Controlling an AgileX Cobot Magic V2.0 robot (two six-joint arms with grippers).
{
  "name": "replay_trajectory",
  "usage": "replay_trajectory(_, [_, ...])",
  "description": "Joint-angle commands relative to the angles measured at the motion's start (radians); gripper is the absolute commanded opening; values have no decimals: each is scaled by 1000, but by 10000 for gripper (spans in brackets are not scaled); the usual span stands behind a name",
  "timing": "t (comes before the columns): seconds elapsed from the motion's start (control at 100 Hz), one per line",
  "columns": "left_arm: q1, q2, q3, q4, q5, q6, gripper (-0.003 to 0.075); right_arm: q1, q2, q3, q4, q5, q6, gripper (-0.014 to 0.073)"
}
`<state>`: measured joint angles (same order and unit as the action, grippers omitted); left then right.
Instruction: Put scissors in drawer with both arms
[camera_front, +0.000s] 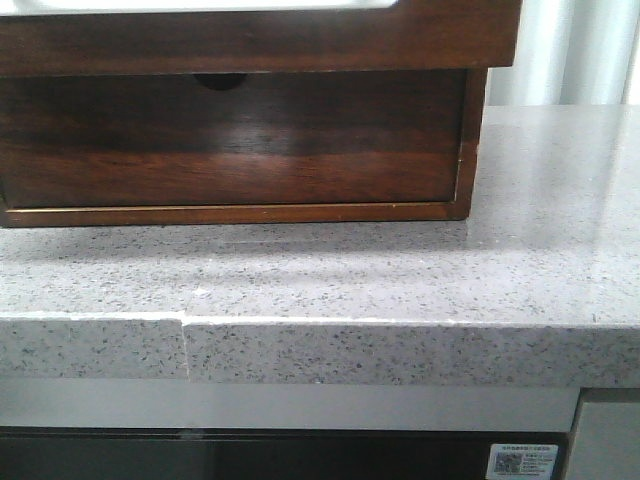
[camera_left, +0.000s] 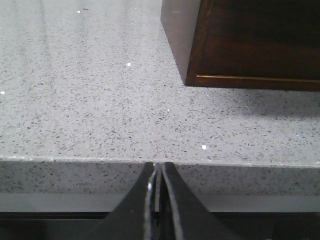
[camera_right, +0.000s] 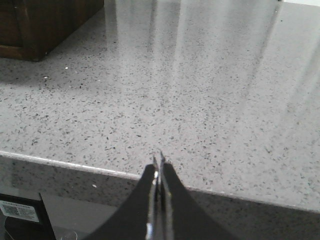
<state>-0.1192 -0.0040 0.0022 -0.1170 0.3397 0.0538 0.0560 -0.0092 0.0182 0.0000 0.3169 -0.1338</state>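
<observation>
The drawer (camera_front: 230, 140) is a wide dark brown glossy front with a half-round notch (camera_front: 218, 80) in its top edge; it sits flush in the wooden cabinet (camera_front: 260, 35) on the speckled counter. The scissors are out of view in every frame. My left gripper (camera_left: 158, 167) is shut and empty, below the counter's front edge, with the cabinet's corner (camera_left: 192, 80) ahead. My right gripper (camera_right: 159, 162) is shut and empty, at the counter's front edge, with the cabinet's other corner (camera_right: 30, 47) far off to one side. Neither gripper shows in the front view.
The grey speckled stone counter (camera_front: 330, 270) has a seam (camera_front: 184, 325) in its front edge. A white label (camera_front: 522, 462) sits on the dark panel below. Pale curtains (camera_front: 570, 50) hang behind the cabinet at the right.
</observation>
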Motion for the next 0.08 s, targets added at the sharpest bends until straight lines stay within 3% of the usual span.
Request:
replay_trajectory(0.0, [3,-31,24,-20,-18,-5,-19,-6,-20,8,-8,-18,0,-32])
replay_trajectory(0.07, [3,-31,24,-20,-18,-5,-19,-6,-20,8,-8,-18,0,-32])
